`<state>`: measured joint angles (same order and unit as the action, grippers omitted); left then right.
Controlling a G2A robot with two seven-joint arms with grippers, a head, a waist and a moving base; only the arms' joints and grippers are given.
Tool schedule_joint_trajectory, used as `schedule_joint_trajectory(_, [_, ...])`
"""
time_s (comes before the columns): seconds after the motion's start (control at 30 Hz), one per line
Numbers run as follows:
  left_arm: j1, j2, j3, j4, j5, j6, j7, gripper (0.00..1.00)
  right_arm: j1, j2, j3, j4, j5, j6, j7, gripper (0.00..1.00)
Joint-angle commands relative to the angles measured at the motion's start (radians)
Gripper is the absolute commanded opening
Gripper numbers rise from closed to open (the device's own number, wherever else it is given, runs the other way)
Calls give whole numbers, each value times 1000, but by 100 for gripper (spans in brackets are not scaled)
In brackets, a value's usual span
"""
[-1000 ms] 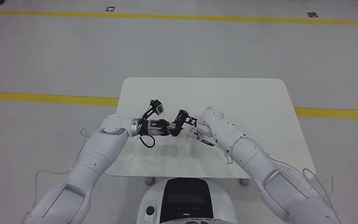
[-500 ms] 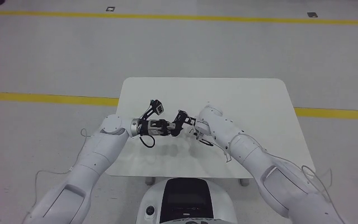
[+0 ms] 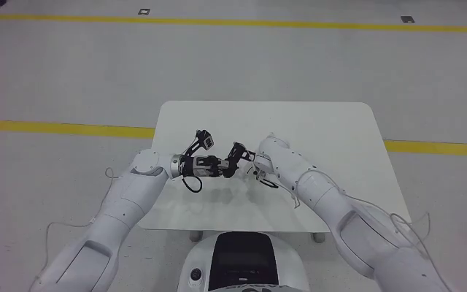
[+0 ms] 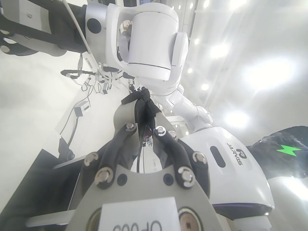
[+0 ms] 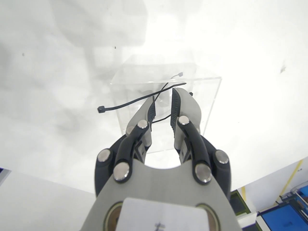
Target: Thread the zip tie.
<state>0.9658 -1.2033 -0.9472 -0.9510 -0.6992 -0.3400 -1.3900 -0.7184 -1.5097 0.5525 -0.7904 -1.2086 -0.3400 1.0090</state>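
Right now the right gripper [image 5: 163,94] is holding its fingers apart, a black zip tie [image 5: 130,101] lying across their tips above a clear box [image 5: 209,102]. The left gripper [image 4: 142,102] is pressing its fingers together.

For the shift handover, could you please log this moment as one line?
left gripper shut on zip tie | right gripper open over clear box | loose ties draped across box
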Motion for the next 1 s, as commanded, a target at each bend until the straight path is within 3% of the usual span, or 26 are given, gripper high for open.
schedule_joint_trajectory(0.0, [0,0,0,0,0,0,0,0,5,-4,-2,14,2,0,-4,16])
schedule_joint_trajectory(0.67, [0,0,0,0,0,0,0,0,25,-32,-12,74,-9,4,-16,13])
schedule_joint_trajectory(0.97, [0,0,0,0,0,0,0,0,26,-42,-7,93,-18,4,-19,0])
